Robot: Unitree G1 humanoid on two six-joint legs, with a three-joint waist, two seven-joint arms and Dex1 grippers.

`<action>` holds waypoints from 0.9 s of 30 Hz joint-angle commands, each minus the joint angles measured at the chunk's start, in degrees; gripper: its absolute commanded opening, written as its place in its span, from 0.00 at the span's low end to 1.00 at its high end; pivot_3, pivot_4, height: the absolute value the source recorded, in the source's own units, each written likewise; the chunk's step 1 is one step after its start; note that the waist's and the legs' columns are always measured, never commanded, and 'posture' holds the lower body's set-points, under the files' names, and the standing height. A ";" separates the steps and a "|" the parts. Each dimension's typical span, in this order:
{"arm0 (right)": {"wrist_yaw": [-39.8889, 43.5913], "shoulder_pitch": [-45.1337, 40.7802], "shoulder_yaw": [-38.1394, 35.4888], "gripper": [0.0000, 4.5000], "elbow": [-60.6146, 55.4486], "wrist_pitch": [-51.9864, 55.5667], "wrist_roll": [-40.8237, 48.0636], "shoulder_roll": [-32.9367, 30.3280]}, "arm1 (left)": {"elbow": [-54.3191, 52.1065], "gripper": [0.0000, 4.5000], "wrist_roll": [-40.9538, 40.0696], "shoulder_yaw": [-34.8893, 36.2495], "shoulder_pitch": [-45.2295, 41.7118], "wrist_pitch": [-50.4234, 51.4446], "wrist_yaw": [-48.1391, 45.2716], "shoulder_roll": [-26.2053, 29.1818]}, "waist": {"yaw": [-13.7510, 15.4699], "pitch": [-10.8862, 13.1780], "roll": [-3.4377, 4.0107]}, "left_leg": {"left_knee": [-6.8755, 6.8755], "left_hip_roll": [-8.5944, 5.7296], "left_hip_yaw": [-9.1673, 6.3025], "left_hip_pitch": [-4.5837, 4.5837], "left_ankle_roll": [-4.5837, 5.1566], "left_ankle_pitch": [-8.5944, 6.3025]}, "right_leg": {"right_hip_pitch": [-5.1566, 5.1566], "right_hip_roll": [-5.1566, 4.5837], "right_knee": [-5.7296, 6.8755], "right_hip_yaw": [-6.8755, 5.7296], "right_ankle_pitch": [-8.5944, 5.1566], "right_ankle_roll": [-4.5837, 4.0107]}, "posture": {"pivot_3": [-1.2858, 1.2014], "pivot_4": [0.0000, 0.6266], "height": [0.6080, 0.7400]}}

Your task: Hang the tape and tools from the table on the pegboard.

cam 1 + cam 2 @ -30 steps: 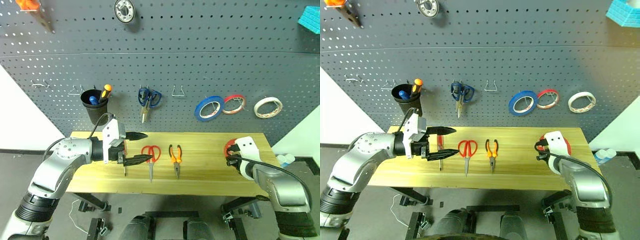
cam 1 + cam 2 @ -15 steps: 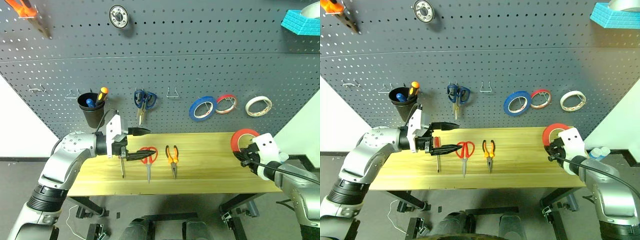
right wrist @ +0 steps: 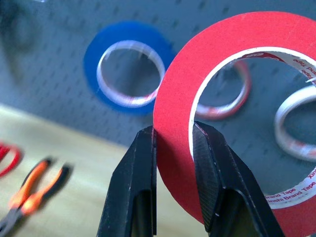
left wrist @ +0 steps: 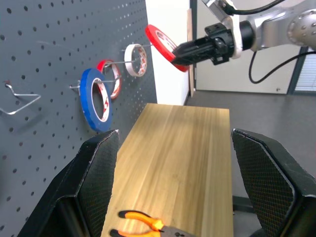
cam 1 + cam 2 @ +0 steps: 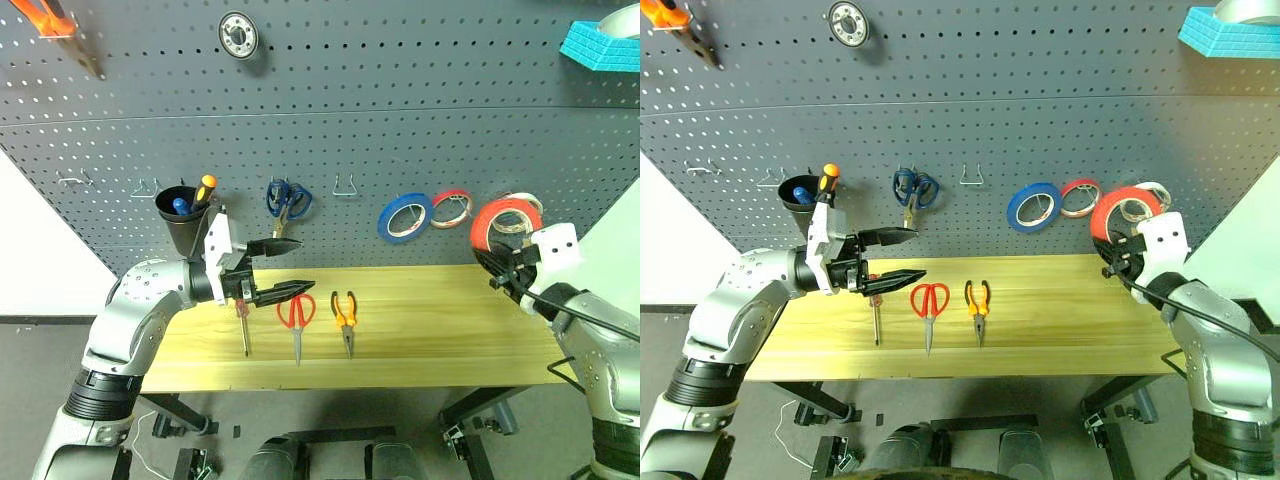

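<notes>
Red tape roll is up off the tabletop, pinched by its band in the right gripper, jaws closed narrow on one side of the ring. It's held upright in front of the pegboard, overlapping the cream-white roll in the head views and just beside the small red-rimmed roll and the blue roll already hanging there.

Left gripper hovers over the left part of the tabletop, jaws spread wide, nothing in them. Below and near it lie the screwdriver, red-handled scissors and pliers, all flat on the wood, none hung yet. Blue-handled scissors and a black cup with an orange-handled driver sit on the board, not part of the job.

Step in hand, as I read it: hanging the tape, first of four items. Next move calls for lining the ring's hole up with a hook and sliding it on before letting go; the closest hooks look taken, so it has to share one, likely the small red-rimmed roll's.

Hard to make out: which hook the tape is aimed at, and how far the roll stands off the board. The screwdriver's handle is partly hidden behind the left gripper.
</notes>
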 commanded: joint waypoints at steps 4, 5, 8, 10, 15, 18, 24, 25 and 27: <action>-1.78 -5.38 2.31 0.15 5.45 -5.54 -1.45 1.05 | -2.57 0.84 -1.25 1.92 -0.55 -0.38 0.66 0.43 | 0.05 -0.03 0.00 | 0.00 0.00 0.00 0.00 0.00 0.00 | -0.02 0.00 0.03 0.00 0.00 0.00 | 0.47 0.00 0.55; -1.83 -6.07 2.82 0.15 6.48 -6.03 -1.49 1.27 | -2.76 0.84 -1.29 1.98 -0.40 -0.22 0.75 0.58 | 0.05 -0.03 0.01 | 0.00 0.00 0.00 0.00 0.00 0.01 | -0.02 0.00 0.04 0.00 0.00 0.00 | 0.47 0.00 0.55; -2.32 -7.67 4.22 0.15 8.75 -7.13 -1.99 2.04 | -3.64 0.84 -1.74 2.30 0.12 0.48 1.07 0.98 | 0.02 -0.05 0.00 | 0.01 -0.01 -0.01 0.00 -0.01 0.01 | -0.02 0.00 0.06 0.00 0.00 0.00 | 0.47 0.00 0.55; -2.74 -8.77 5.14 0.15 10.48 -7.94 -2.45 2.74 | -4.55 0.84 -2.09 2.53 0.72 1.03 1.31 1.37 | 0.03 -0.05 0.00 | 0.01 -0.01 0.00 0.00 -0.02 0.02 | -0.04 0.00 0.10 0.01 0.00 0.00 | 0.47 0.00 0.55; -2.69 -10.88 6.81 0.15 14.30 -9.59 -3.02 3.63 | -6.52 0.84 -3.15 3.32 1.90 2.46 1.99 2.55 | 0.08 -0.06 0.01 | 0.01 -0.01 -0.01 0.00 -0.04 0.03 | -0.07 0.01 0.16 0.02 0.00 0.00 | 0.48 0.00 0.55; -2.36 -11.76 7.27 0.15 17.30 -11.21 -3.43 3.90 | -7.73 0.84 -3.68 3.86 2.63 3.22 2.33 3.08 | 0.14 -0.07 0.01 | 0.02 -0.01 -0.01 0.00 -0.04 0.04 | -0.08 0.01 0.18 0.03 0.00 0.00 | 0.48 0.00 0.55; -1.81 -14.42 8.10 0.15 24.71 -15.14 -4.33 4.45 | -9.56 0.84 -4.80 4.57 3.38 4.67 3.32 4.01 | 0.20 -0.08 0.01 | 0.03 -0.02 -0.01 0.01 -0.06 0.05 | -0.08 0.02 0.24 0.03 0.00 0.00 | 0.49 0.00 0.55; -1.88 -14.96 8.22 0.15 25.90 -15.65 -4.51 4.55 | -9.88 0.84 -5.02 4.79 3.54 4.92 3.40 4.21 | 0.13 -0.08 0.02 | 0.03 -0.02 -0.01 0.01 -0.06 0.05 | -0.08 0.02 0.25 0.03 0.00 0.00 | 0.49 0.00 0.55; -1.95 -16.05 8.47 0.15 28.31 -16.75 -4.82 4.71 | -10.39 0.84 -5.41 5.09 3.85 5.33 3.61 4.61 | 0.12 -0.08 0.02 | 0.03 -0.02 0.00 0.02 -0.08 0.06 | -0.10 0.02 0.29 0.06 0.00 0.00 | 0.50 0.00 0.55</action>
